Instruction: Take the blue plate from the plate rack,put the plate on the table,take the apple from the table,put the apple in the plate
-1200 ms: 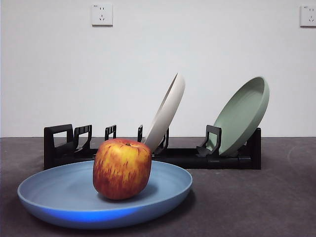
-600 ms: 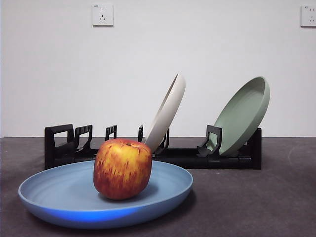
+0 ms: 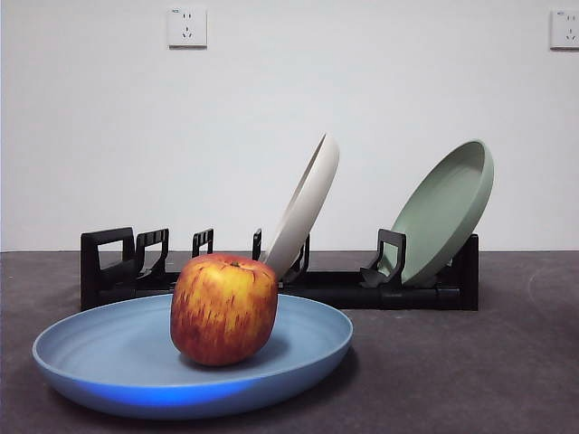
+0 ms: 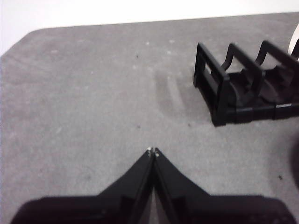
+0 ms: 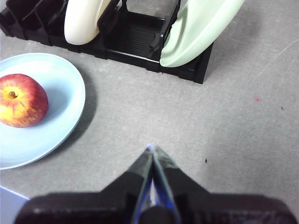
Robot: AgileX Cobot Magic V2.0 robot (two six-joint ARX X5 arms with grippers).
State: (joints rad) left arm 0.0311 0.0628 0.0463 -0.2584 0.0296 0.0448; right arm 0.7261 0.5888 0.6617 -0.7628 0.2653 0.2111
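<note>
Apple placement complete; both pincers pressed together, holding nothing.
Red-yellow round apple (image 3: pixel 223 309) sits centrally in matte light-blue plate (image 3: pixel 109 357): firm, smooth, likely roll-prone; grip its sides.

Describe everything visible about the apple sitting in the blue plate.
The squat round apple, red streaks over yellow, has a dimpled top with a short dark stem stub seen in the right wrist view. Its skin looks smooth, slightly glossy and unbroken. It stands upright inside the wide, shallow matte light-blue plate, resting on the plate's floor, somewhat off centre. Only the plate touches it; neither gripper is near. The long black plastic plate rack stands behind it.
</note>
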